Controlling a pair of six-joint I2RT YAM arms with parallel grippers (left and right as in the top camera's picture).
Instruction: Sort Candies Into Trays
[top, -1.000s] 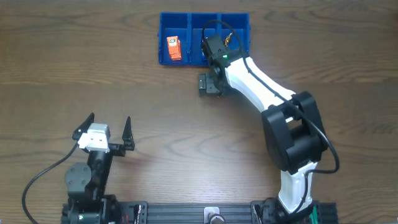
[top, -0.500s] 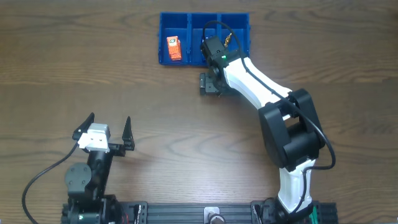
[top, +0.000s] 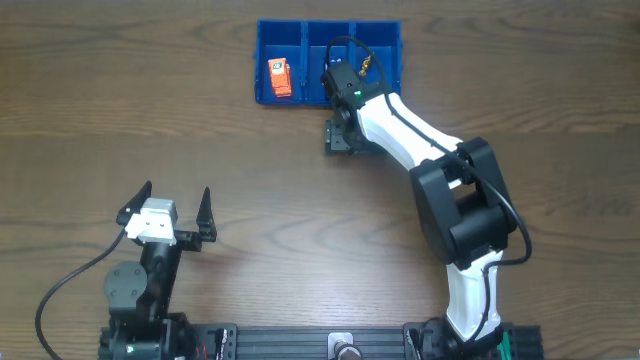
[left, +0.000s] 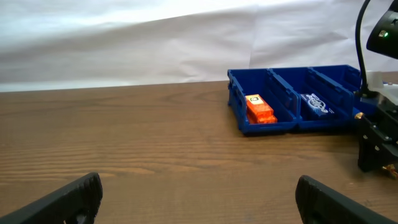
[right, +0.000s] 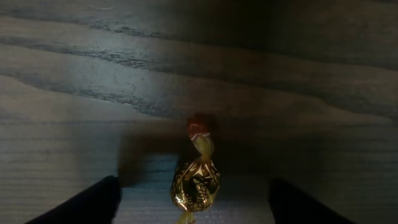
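Note:
A blue tray (top: 330, 25) with three compartments stands at the far middle of the table. An orange candy (top: 279, 78) lies in its left compartment, and a blue-wrapped candy (left: 314, 102) lies in the middle one. My right gripper (top: 340, 135) hangs low over the wood just in front of the tray. It is open, and a gold-wrapped candy (right: 196, 180) lies on the table between its fingers. The left gripper (top: 177, 195) stands open near its base at the front left, holding nothing.
The tray's front wall (left: 264, 126) rises just beyond the right gripper (left: 376, 146). Bare wooden table (top: 150, 110) stretches left of the tray and across the middle. A white sheet (left: 124, 43) backs the far edge.
The right arm has lowered slightly toward the table. The left arm has not moved.

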